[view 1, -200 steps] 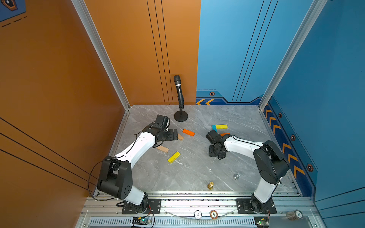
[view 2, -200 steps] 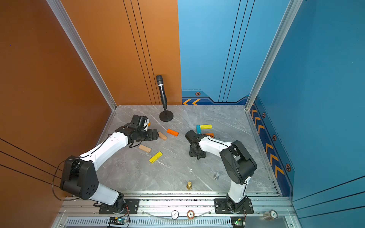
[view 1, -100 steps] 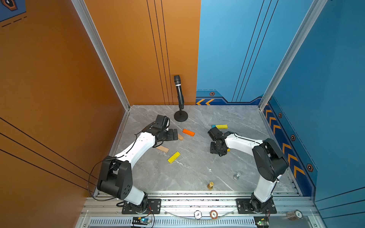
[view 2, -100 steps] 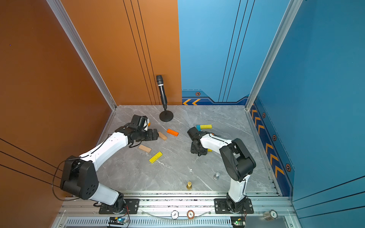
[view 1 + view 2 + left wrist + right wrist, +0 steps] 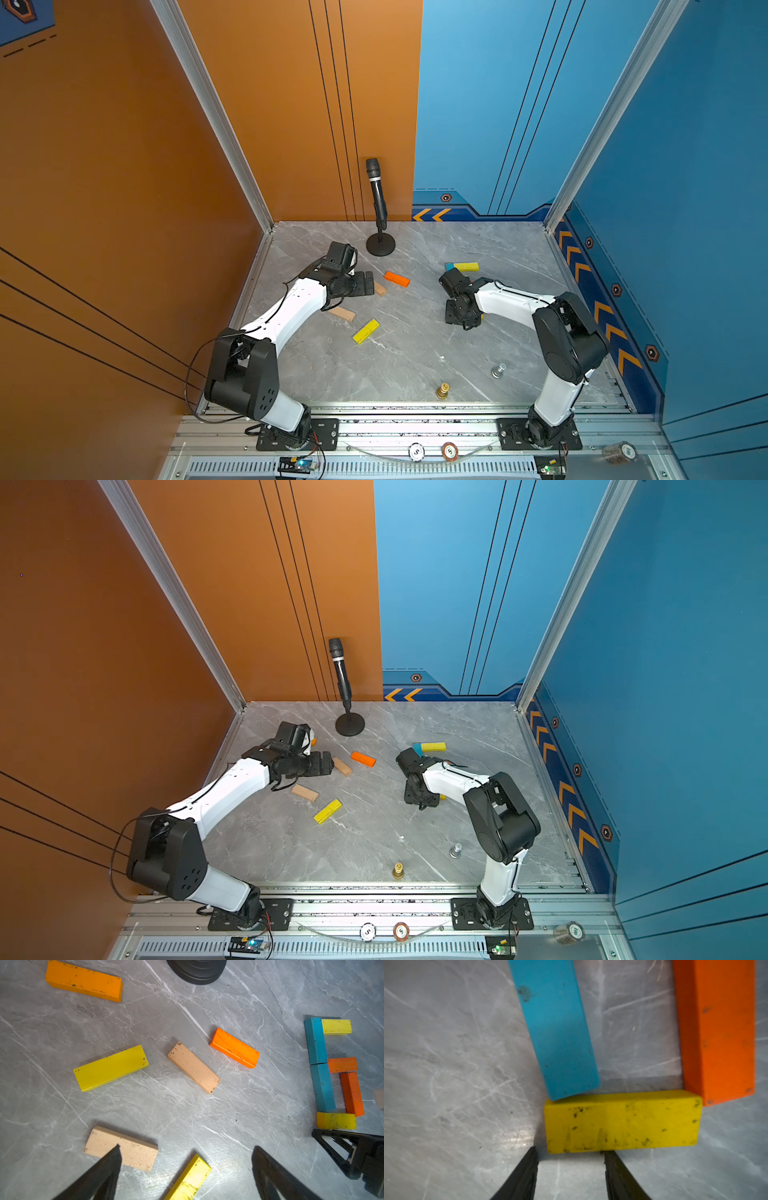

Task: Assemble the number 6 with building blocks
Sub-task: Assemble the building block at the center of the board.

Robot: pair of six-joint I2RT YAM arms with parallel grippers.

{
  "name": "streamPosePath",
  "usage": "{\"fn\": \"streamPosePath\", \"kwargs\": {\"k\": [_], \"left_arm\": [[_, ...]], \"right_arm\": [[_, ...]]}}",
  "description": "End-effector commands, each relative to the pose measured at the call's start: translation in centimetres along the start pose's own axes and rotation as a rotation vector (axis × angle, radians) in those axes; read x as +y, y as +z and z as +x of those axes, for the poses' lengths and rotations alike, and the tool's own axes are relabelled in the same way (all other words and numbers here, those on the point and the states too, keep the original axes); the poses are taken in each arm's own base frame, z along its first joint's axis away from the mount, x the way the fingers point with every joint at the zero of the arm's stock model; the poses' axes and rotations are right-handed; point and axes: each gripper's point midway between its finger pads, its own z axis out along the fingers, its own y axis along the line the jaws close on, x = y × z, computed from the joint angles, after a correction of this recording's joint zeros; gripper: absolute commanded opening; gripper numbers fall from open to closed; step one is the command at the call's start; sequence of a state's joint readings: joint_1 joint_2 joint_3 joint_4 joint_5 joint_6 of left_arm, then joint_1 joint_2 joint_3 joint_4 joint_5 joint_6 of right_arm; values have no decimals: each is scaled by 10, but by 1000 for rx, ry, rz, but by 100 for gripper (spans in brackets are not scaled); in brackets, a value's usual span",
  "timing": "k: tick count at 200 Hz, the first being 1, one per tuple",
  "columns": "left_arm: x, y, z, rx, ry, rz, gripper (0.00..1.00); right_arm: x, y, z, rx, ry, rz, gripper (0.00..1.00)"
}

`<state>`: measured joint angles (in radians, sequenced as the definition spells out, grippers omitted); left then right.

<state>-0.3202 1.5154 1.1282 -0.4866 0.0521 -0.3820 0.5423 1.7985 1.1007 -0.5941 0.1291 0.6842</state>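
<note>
Scuffed painted wood: I see a blue block (image 5: 556, 1028) and an orange block (image 5: 716, 1028) ending against a yellow block (image 5: 623, 1122), part of the 6, right of centre. Right gripper (image 5: 569, 1152) has its jaws apart and empty, tips at the yellow block's long face. Left gripper (image 5: 187, 1147) is spread wide and empty, near a plain tan block (image 5: 133, 1153) on the veined grey marble (image 5: 270, 1105), left side.

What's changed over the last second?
The right gripper edged slightly forward beside the yellow block at the figure's near end, jaws apart, gripping nothing. The left gripper stayed open and still; the loose blocks, microphone and chess pieces did not move.
</note>
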Motion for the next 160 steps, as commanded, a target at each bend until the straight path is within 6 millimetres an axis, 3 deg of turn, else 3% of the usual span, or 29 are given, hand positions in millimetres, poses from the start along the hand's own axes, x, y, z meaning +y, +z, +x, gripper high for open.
{"fn": "streamPosePath", "kwargs": {"k": [1, 71, 160], "left_arm": [[-4, -4, -11, -25, 25, -1, 98], [-5, -4, -10, -26, 28, -1, 98], [-4, -3, -10, -23, 27, 0, 98]], "right_arm": [[-26, -2, 10, 20, -7, 83, 52], [-27, -2, -3, -2, 23, 66, 53], [-37, -2, -2, 18, -40, 84, 53]]}}
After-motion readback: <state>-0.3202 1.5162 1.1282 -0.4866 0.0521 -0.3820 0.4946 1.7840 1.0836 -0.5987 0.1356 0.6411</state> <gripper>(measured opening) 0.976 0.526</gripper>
